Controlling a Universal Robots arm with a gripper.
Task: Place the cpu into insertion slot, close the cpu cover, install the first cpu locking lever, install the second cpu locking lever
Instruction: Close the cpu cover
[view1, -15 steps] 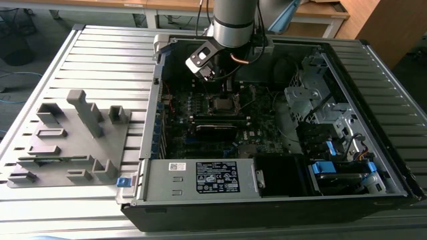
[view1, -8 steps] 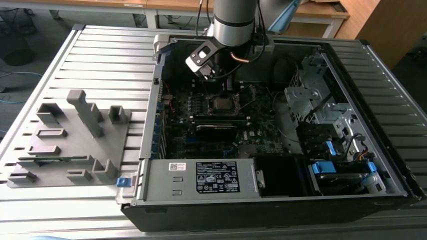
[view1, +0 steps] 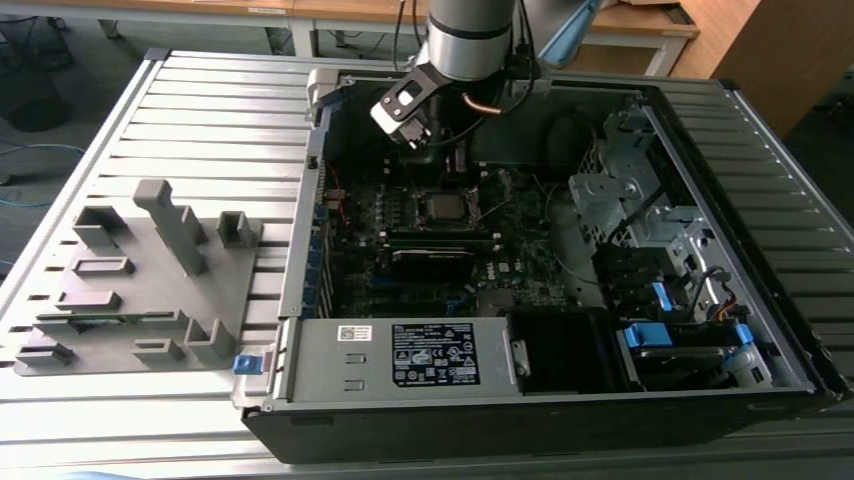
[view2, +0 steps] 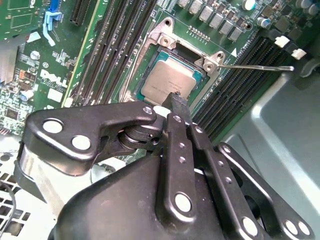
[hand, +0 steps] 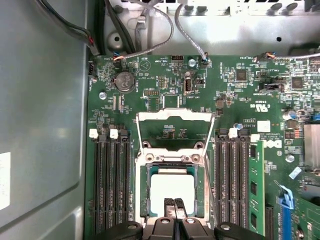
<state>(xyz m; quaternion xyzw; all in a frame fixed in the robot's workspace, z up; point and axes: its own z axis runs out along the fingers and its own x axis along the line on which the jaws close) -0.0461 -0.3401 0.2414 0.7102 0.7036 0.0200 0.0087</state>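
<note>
Over the insertion slot (hand: 141, 192), on the green motherboard (hand: 165, 85) inside the open computer case (view1: 534, 435), the gripper (hand: 175, 204) hangs with its two fingers pressed together side by side. There is no gap between them and nothing is clamped. Its tips are over the half of the cpu (hand: 172, 184) that lies away from the cover's hinge. Whether they touch the metal face or hover just above it, I cannot tell.

The cpu lies flat in the insertion slot, grey face up and square to the slot's rim, so the first step looks done. The cpu cover (hand: 175, 116) stands raised on its hinge at one side of the slot, with the board visible through its cut-out middle, and it does not lie over the chip. In the second wrist view, a thin wire locking lever (view2: 255, 66) juts sideways from a corner of the slot across the memory sockets (view2: 235, 85), unlatched.

By my judgement, closing the cover is the step in hand. It calls for the tips to lift off the chip without dragging it, get behind the free edge of the raised frame, and push it down toward the slot until it rests flat on the cpu. Closed fingers suit such a push. The lever needs to be clear of the slot's rim as the frame comes down.
</note>
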